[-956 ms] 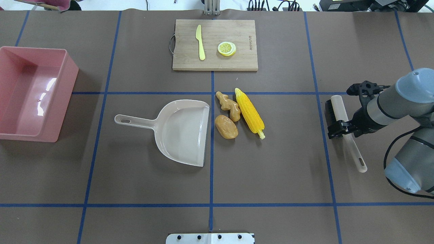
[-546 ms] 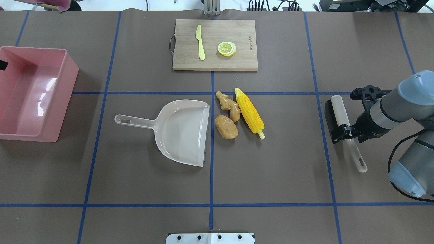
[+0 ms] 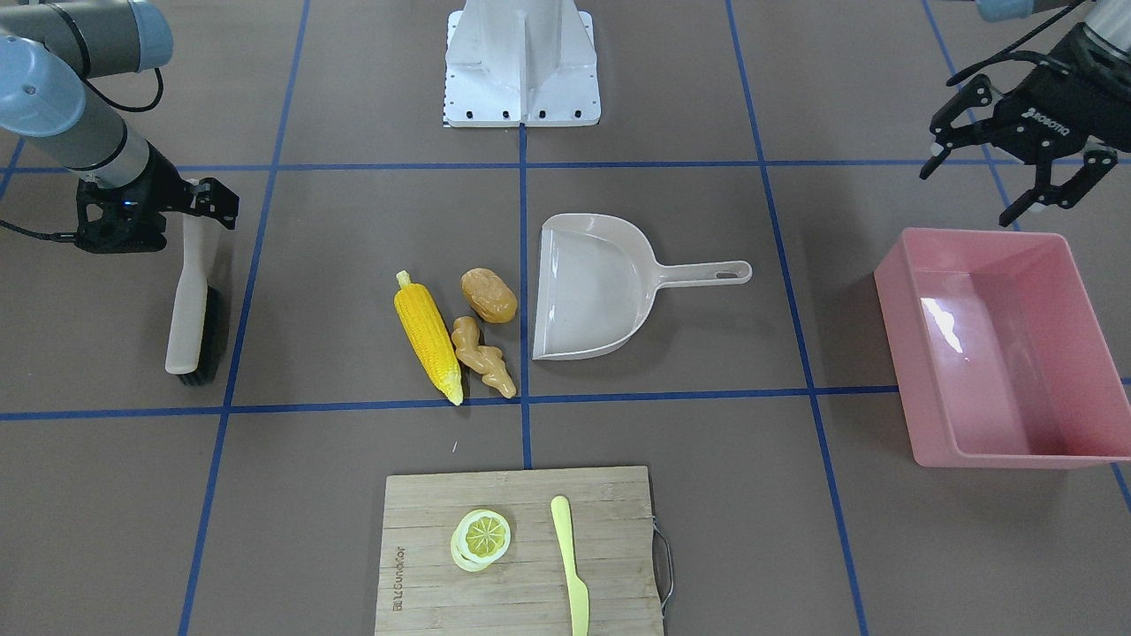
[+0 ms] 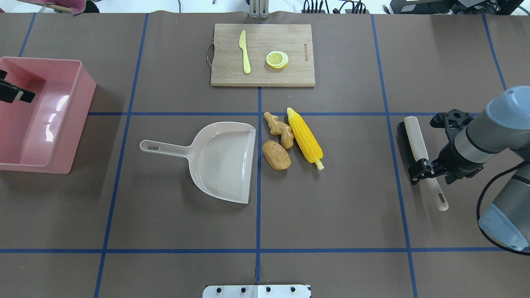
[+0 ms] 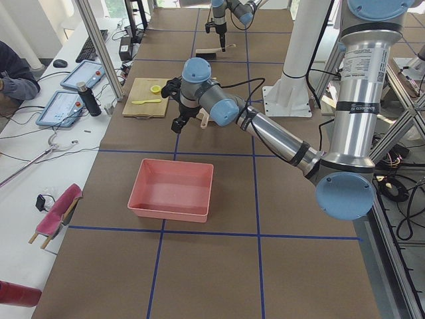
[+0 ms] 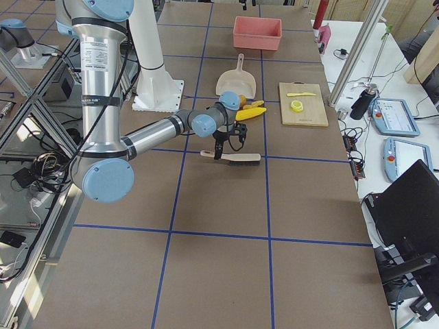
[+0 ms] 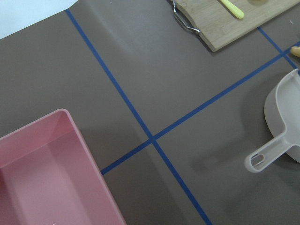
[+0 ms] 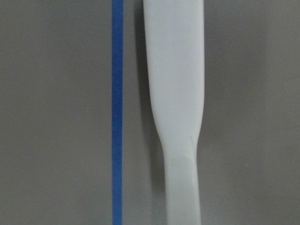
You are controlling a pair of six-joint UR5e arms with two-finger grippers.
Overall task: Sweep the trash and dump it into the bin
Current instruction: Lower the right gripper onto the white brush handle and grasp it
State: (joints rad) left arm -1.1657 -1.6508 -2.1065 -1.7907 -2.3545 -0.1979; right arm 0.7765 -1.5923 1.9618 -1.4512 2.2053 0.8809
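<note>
Brown tabletop (image 4: 331,207): your corn cob (image 4: 305,138), potato (image 4: 276,155) and ginger root (image 4: 280,129) lie clustered beside the dustpan (image 4: 223,159) mouth, well apart from the pink bin (image 4: 85,89). Left tool (image 3: 965,196) hangs spread near the bin's corner; right tool (image 4: 428,170) is spread astride the brush (image 4: 414,138) handle.

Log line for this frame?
right gripper open astride brush handle | left gripper open, raised near bin | corn, potato, ginger unswept beside dustpan
</note>
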